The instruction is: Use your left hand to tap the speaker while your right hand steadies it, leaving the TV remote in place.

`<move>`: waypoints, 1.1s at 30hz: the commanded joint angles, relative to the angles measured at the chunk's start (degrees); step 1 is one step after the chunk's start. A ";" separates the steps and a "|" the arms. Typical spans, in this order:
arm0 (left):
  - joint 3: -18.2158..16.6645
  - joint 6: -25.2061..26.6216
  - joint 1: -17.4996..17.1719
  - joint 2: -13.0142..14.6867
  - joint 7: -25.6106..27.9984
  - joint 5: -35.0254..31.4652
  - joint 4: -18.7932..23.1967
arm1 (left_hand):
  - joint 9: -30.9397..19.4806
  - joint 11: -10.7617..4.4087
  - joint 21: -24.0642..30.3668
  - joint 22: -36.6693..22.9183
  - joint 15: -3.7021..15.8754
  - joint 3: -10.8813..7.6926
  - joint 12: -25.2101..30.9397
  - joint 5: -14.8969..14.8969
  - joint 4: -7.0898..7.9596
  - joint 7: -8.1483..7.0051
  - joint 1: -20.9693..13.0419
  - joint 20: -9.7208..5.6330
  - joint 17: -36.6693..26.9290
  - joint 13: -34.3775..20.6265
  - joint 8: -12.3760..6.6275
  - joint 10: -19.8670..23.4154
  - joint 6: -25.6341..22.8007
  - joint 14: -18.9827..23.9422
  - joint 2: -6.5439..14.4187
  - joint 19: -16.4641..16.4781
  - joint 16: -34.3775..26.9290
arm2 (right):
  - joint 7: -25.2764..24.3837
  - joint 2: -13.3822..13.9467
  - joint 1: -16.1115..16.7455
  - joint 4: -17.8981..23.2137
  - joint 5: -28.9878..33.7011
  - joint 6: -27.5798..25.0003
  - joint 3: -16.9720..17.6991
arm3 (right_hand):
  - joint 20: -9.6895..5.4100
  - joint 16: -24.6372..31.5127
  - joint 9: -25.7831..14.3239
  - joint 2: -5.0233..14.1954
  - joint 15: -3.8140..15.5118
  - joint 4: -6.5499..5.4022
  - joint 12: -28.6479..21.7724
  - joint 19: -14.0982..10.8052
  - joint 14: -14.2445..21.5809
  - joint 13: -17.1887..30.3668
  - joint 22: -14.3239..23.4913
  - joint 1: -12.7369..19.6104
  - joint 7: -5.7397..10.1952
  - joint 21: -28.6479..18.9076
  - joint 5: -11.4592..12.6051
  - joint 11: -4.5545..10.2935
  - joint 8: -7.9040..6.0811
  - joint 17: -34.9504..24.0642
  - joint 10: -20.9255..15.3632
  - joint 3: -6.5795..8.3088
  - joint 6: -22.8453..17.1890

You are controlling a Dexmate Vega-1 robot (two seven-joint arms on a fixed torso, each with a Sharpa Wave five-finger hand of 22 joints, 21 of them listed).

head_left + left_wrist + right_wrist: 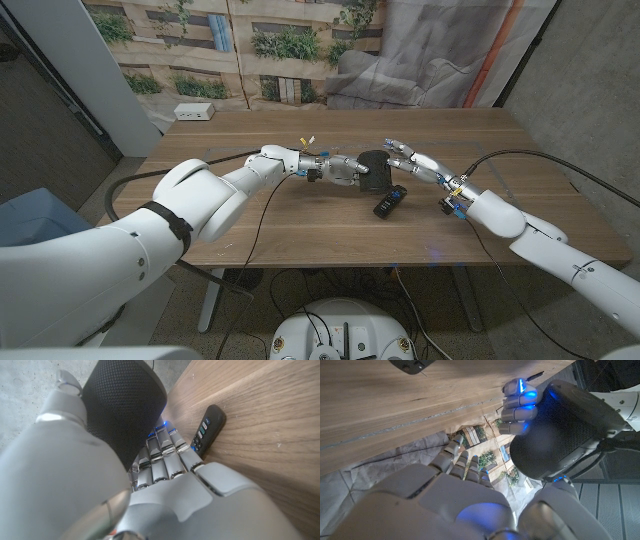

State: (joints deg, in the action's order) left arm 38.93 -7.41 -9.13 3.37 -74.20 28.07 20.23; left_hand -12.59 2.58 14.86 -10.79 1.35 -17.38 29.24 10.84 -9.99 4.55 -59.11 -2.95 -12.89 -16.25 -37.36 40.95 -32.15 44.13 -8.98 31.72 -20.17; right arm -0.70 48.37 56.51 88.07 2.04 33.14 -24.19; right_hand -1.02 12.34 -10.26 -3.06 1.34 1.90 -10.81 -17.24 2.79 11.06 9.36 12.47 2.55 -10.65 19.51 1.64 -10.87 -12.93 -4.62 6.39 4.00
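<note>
A white box (194,111) sits at the far left corner of the wooden surface (300,225); the left robot hand (340,169) reaches in mid-surface, its fingers (165,457) pressed against the black mesh speaker (374,170), gripping it; just right, the right robot hand (412,158) reaches open toward the speaker's other side; the TV remote (391,202) lies just in front of the speaker.
</note>
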 commanded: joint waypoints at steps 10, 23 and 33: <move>0.08 -0.53 -0.20 -0.24 -0.88 0.05 0.03 | 0.95 -14.50 1.11 -0.45 12.07 -1.10 0.56 0.31 -0.04 -8.39 -7.05 -5.24 -0.50 -11.97 -19.23 19.15 -12.61 6.60 12.87 1.48 -0.85 | 0.07 -0.58 -0.10 0.23 0.02 0.07 -0.28 | 0.00 0.19 -0.11 -0.20 -0.06 -0.12 -0.17 -0.49 -0.01 0.09 0.17 -0.37 0.04 -0.07 0.32 -0.15 -0.48 -0.20 -0.14 -0.29 0.06; 0.14 -0.62 -0.13 -0.50 -0.10 -0.08 0.01 | 1.32 -14.43 1.19 -0.47 12.03 -1.32 0.41 0.32 0.04 -8.20 -7.11 -5.28 -0.42 -11.95 -19.32 19.65 -12.88 6.95 12.85 1.50 -0.61 | 1.45 -0.91 -1.07 -0.91 -0.50 0.11 -1.17 | -0.03 0.15 -0.11 -0.07 0.04 -0.15 -0.06 -0.31 -0.20 0.09 0.18 -0.41 0.19 0.02 0.50 -0.05 -0.38 -0.26 0.19 -0.41 0.36; 0.21 -0.52 0.00 -0.95 0.76 -0.12 -0.03 | 1.67 -14.34 1.25 -0.47 12.26 -1.47 0.20 0.32 -0.06 -8.05 -7.30 -5.39 -0.42 -11.77 -19.28 20.19 -13.17 7.19 12.63 1.51 -0.43 | 2.23 -1.17 -1.70 -2.05 -0.92 0.24 -1.82 | -0.03 0.08 -0.11 -0.02 -0.02 -0.15 -0.01 -0.22 -0.41 0.09 0.18 -0.43 0.32 0.05 0.58 0.10 -0.34 -0.28 0.36 -0.47 0.51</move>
State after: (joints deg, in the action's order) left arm 39.05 -7.94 -9.28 2.88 -74.27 28.05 20.25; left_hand -10.87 3.49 15.52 -11.07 0.17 -17.52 29.25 10.80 -10.13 5.67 -59.10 -3.15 -13.20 -16.25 -37.36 41.87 -33.26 45.61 -8.99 32.74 -20.78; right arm 0.56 47.50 55.52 87.14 1.56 33.24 -25.26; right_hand -1.02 12.34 -10.26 -3.07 1.12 1.73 -10.81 -17.24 2.57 11.06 9.48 12.47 2.56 -10.65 19.73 1.86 -10.87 -12.91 -4.40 6.23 4.01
